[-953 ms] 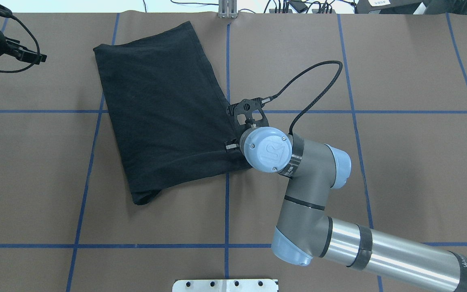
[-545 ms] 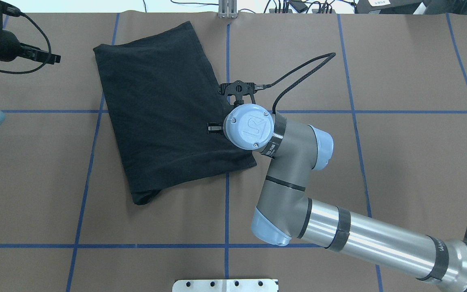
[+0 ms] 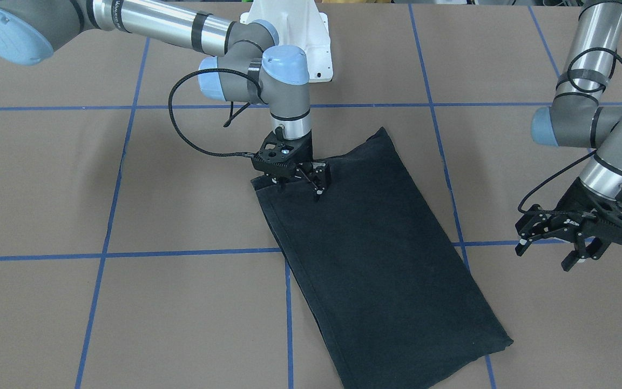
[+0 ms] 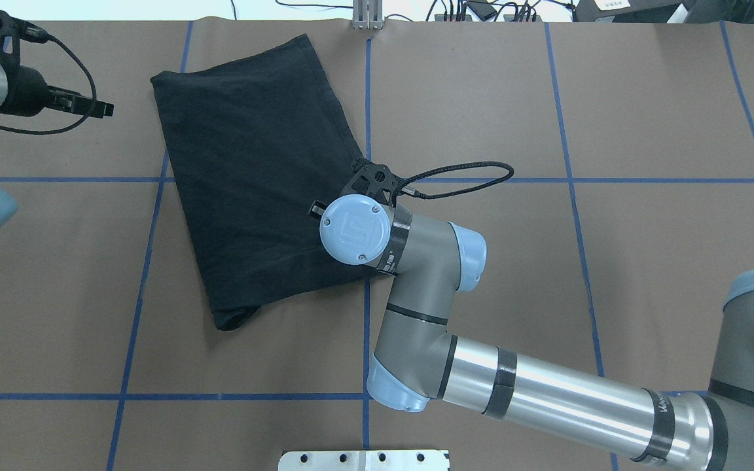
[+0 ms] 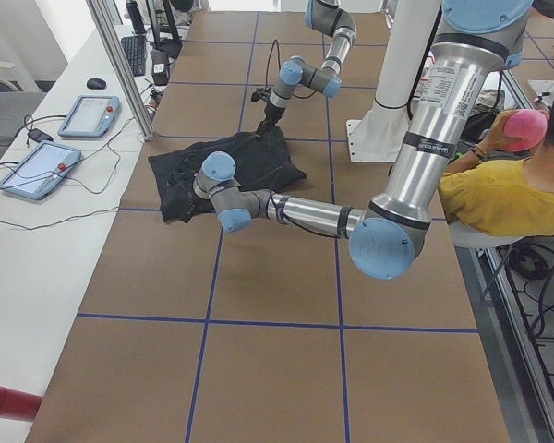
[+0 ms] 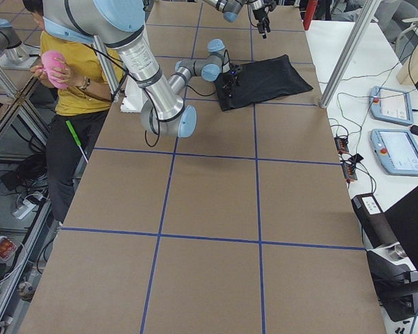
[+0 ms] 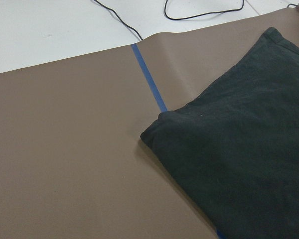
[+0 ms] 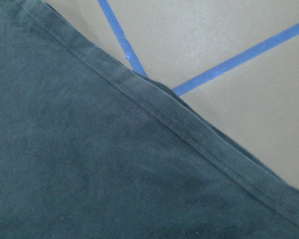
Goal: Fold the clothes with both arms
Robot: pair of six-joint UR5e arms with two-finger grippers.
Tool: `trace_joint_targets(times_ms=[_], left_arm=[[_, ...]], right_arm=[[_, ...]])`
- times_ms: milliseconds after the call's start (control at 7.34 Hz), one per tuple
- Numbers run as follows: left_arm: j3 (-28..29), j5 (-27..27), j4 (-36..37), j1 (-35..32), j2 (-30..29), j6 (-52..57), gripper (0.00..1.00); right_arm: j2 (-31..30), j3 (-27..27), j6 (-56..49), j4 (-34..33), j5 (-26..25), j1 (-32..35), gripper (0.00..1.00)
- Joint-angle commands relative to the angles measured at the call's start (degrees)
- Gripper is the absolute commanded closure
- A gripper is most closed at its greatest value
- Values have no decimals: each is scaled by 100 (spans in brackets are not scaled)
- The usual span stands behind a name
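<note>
**Right gripper spread over the shirt's corner; left gripper open, off to the side**

The shirt (image 4: 252,170) lies flat on the table (image 4: 547,98), folded into a black oblong. It sits askew to the tape (image 4: 573,180) grid, on the robot's left of the centre line and toward the far edge.

The right arm (image 4: 547,386) reaches across the centre line. Its wrist points down at a tilt over the shirt's corner nearest that arm. The right gripper (image 3: 299,193) has its fingers spread apart and holds nothing. Its tips are down at the cloth, just inside the hem, but I cannot tell whether they touch it. The right wrist camera sits close above the shirt and shows the hem running diagonally, with two tape lines crossing on the bare table beside it.

The left arm (image 3: 581,65) hangs over the table's left side. The left gripper (image 3: 544,257) is also spread and empty, above the table and apart from the shirt. Its wrist camera looks at the shirt's far corner.

A person (image 5: 499,198) in a yellow top sits behind the robot.
</note>
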Motion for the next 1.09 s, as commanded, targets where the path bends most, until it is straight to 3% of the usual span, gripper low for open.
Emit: trace_joint_targets(times_ms=[0, 272, 409, 545, 681, 817, 953], left_arm=[[-4, 0, -7, 7, 28, 15, 0], [-4, 9, -7, 16, 28, 15, 0], [13, 27, -7, 16, 28, 15, 0], [14, 88, -7, 51, 36, 15, 0], [31, 88, -7, 68, 36, 15, 0], [40, 88, -7, 69, 36, 15, 0], [31, 88, -7, 69, 36, 15, 0]], right_arm=[[40, -182, -14, 48, -82, -62, 5], [40, -348, -269, 13, -82, -54, 7], [40, -349, -279, 13, -82, -54, 17], [49, -349, -253, 65, -73, -54, 47], [92, -349, -192, 74, -73, -54, 93], [110, -349, -157, 74, -82, -54, 100], [102, -358, -165, 74, -82, -54, 100]])
